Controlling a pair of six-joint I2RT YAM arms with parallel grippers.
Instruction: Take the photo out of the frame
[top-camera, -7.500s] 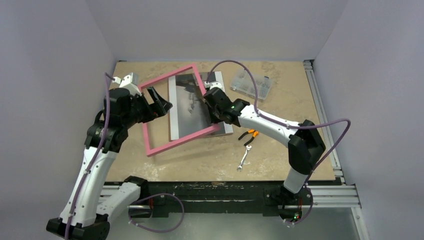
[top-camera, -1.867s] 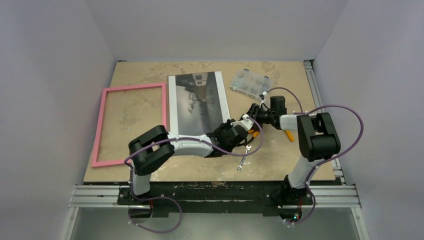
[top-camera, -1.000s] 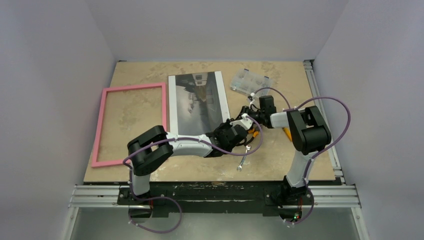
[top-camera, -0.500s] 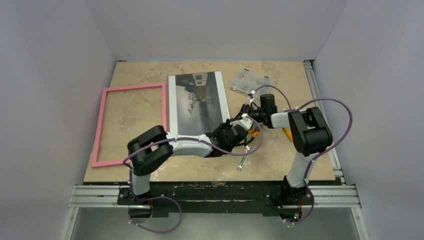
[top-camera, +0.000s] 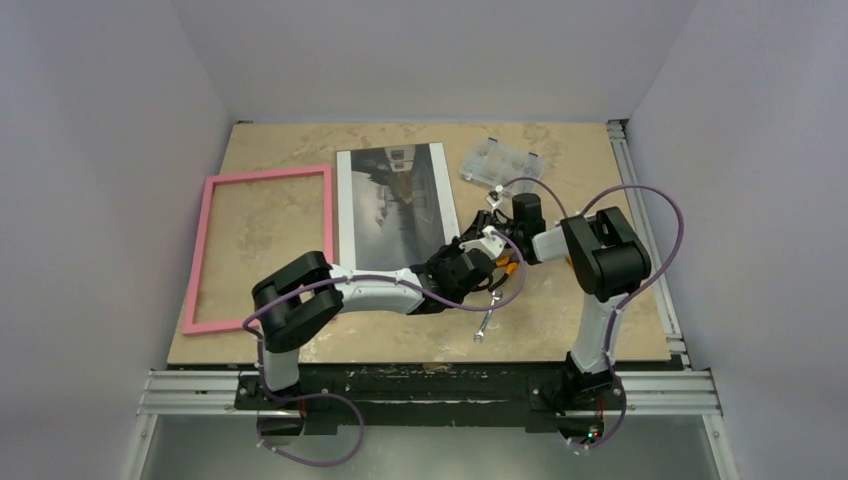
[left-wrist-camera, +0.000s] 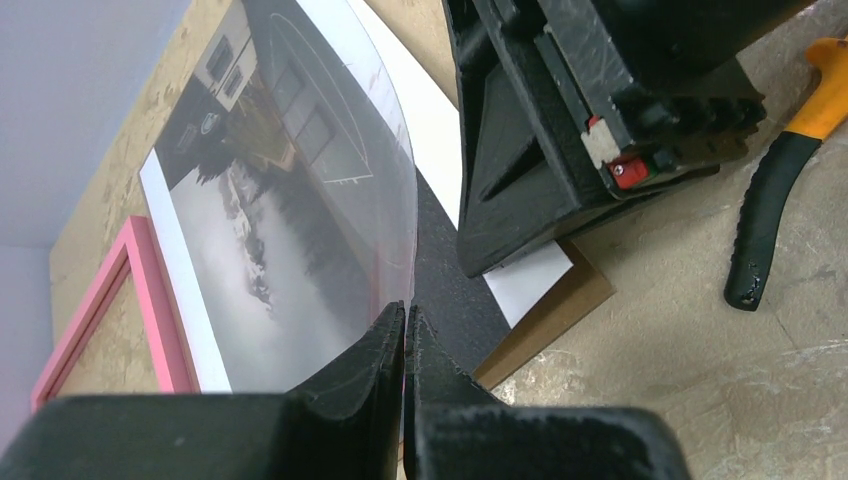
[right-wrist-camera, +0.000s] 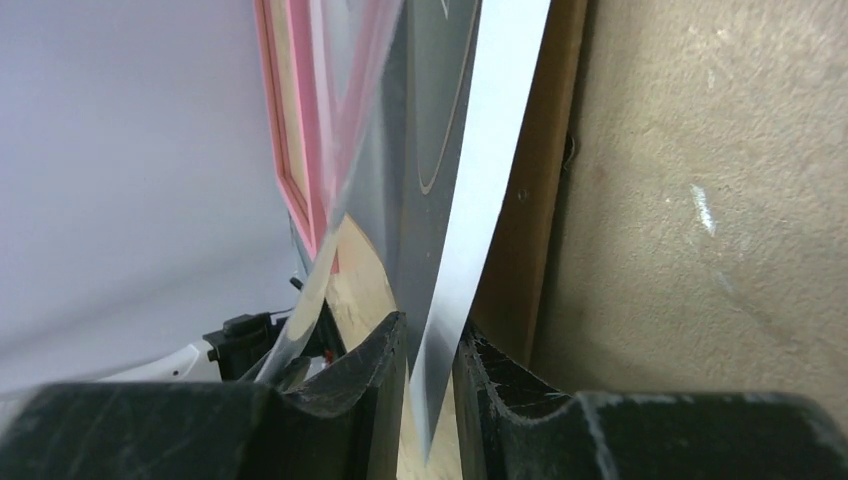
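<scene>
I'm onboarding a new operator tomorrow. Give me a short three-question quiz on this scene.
1. True or false: the pink frame lies separate from the photo, to its left in the top view.
2. Which of these tools lies beside the photo's near right corner? A hammer; B pliers; C screwdriver.
3. In a few words: what is pinched in the left hand?

Key: 1 true; 2 B; 3 a clear sheet, curling up off the photo.

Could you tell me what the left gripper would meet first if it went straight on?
Probably the clear sheet whose lifted edge the left gripper pinches, over the photo; the right gripper sits right of that line.
</scene>
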